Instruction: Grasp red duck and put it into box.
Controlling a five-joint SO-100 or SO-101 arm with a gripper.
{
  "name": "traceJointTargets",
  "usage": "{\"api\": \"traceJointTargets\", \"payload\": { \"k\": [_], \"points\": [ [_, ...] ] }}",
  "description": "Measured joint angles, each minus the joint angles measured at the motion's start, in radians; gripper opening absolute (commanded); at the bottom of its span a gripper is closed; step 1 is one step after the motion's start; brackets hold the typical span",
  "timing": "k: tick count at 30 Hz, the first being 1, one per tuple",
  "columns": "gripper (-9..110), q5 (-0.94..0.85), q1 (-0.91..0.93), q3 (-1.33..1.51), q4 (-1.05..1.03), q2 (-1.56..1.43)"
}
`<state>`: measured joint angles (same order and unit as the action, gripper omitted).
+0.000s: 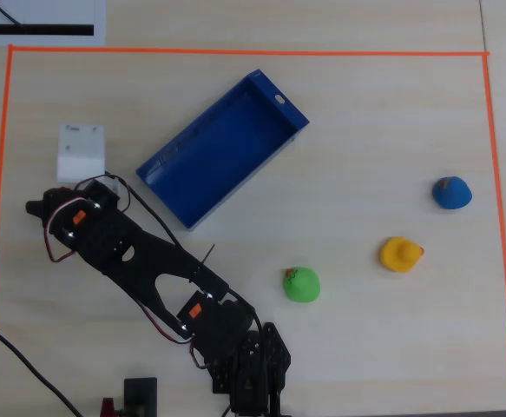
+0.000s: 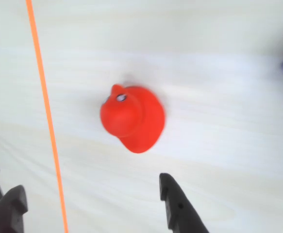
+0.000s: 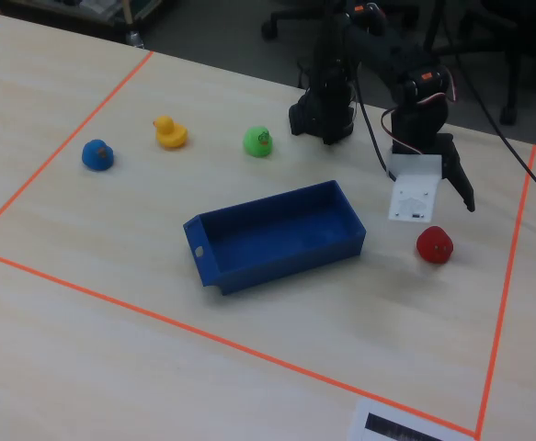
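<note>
Your arm [image 1: 148,269] is matte black plastic with orange-labelled servos, red and black cables looping along its links, a white block at the wrist [image 3: 415,195], and black tapered fingers [image 2: 177,206].

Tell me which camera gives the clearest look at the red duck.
The wrist view: the red duck fills the middle of the frame, just above the open end effector. The fixed view shows it small, lying on the table right of the box. The overhead view does not show it; the arm hides that spot.

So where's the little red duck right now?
In the fixed view the red duck sits on the table right of the box, just below the open pincer, untouched.
</note>
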<state>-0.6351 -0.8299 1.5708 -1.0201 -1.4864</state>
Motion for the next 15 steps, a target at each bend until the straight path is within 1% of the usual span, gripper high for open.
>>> {"api": "traceJointTargets", "payload": {
  "k": [6, 15],
  "points": [
    [37, 0.018, -0.035, -0.026, 0.043, 0.1],
    [37, 0.018, -0.034, -0.081, 0.061, 0.178]
  ]
}}
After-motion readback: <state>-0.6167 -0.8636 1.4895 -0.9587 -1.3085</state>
